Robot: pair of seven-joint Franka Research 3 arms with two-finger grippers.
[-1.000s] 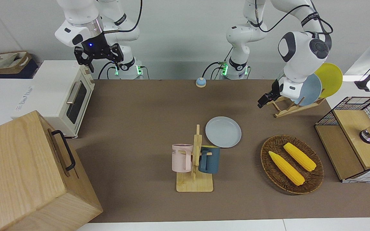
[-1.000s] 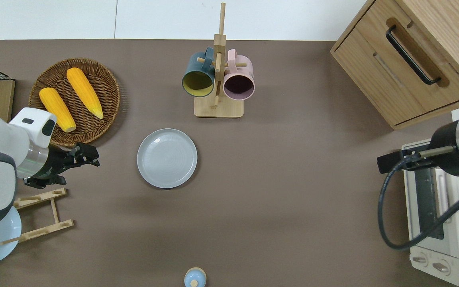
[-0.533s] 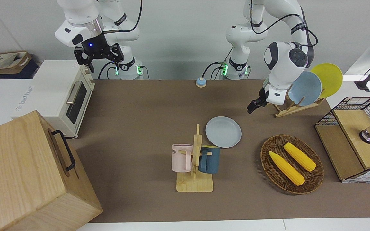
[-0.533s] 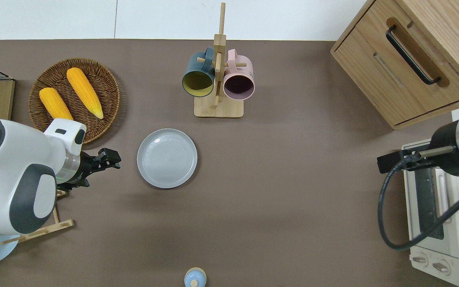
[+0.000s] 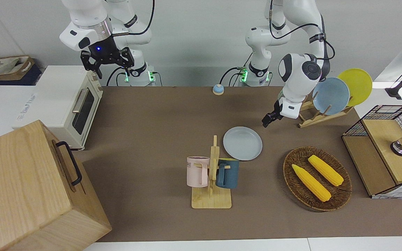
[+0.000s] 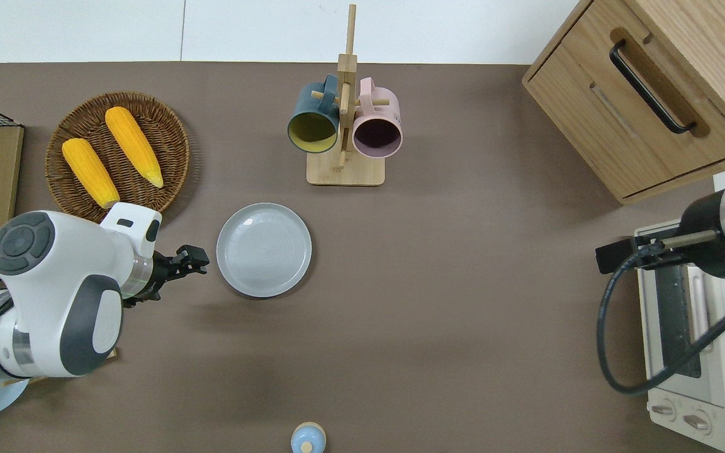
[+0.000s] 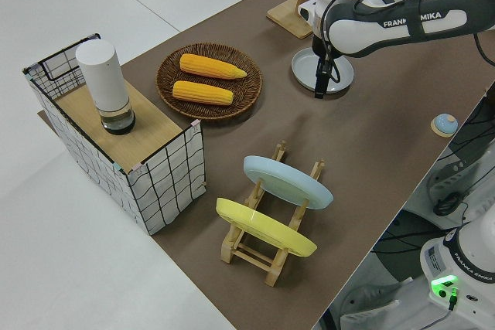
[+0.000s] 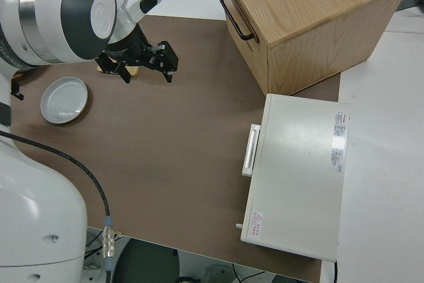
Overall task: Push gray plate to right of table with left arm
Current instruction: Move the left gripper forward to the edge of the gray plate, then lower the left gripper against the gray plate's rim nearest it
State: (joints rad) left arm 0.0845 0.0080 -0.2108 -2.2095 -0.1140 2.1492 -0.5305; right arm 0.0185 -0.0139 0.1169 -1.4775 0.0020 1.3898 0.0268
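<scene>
The gray plate (image 5: 242,143) (image 6: 264,249) (image 8: 64,99) lies flat near the middle of the brown table (image 5: 152,115), just nearer to the robots than the mug rack. My left gripper (image 5: 266,122) (image 6: 197,258) (image 7: 318,90) is open and empty. It hangs low over the table beside the plate, toward the left arm's end, with a small gap to the rim. My right gripper (image 5: 107,64) (image 8: 147,67) is open, and that arm is parked.
A wooden mug rack (image 5: 211,174) holds a pink and a dark blue mug. A wicker basket (image 5: 340,191) with two corn cobs, a dish rack (image 5: 321,116) with a light-blue and a yellow plate, and a wire crate (image 5: 386,146) stand toward the left arm's end. A toaster oven (image 5: 72,108) and a wooden cabinet (image 5: 30,188) stand toward the right arm's end.
My left gripper has swung from beside the dish rack toward the gray plate and come lower. The plate and the right arm have not moved.
</scene>
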